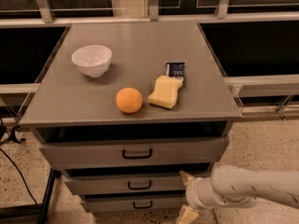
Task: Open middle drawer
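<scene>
White bowl [92, 59], orange [129, 100], yellow sponge [165, 92] w/ blue pkt [175, 70] behind, on cabinet top [140, 36].

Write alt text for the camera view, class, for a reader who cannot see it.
A robot's open hand hovers at the right end of the middle drawer of a grey cabinet. On top sit a white bowl, an orange and a yellow sponge.

Warm, fairly dim light falls from above onto the tabletop [140, 45], leaving a soft sheen toward its far edge. The bowl [92, 59] and orange [129, 100] cast short, faint shadows. The upper corners of the frame are nearly black. The pale end effector [187, 196], fingers spread, is well lit at lower right.
</scene>
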You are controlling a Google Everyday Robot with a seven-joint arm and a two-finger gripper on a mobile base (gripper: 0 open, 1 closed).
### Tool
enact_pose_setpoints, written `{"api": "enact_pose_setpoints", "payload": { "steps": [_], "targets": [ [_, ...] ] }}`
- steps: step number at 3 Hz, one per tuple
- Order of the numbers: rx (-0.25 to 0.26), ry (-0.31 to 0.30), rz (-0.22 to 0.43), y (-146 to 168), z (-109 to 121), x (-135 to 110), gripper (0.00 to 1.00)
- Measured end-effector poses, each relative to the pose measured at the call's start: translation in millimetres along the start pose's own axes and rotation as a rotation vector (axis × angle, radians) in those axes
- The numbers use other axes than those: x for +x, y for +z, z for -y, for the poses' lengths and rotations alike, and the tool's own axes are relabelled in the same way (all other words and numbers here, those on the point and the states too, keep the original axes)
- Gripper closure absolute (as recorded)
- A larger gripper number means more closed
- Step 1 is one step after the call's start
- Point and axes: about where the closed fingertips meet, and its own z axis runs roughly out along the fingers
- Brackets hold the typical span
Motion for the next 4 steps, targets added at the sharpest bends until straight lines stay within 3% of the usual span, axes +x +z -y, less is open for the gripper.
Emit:
{"api": "enact_pose_setpoints", "payload": {
  "steps": [1,2,4],
  "targets": [
    [0.013,-0.019,-0.056,4,14,2,0.0],
    [0.018,-0.018,-0.064,11,26,8,0.0],
    [0.026,0.007,0.005,28,40,25,0.0]
  ]
}}
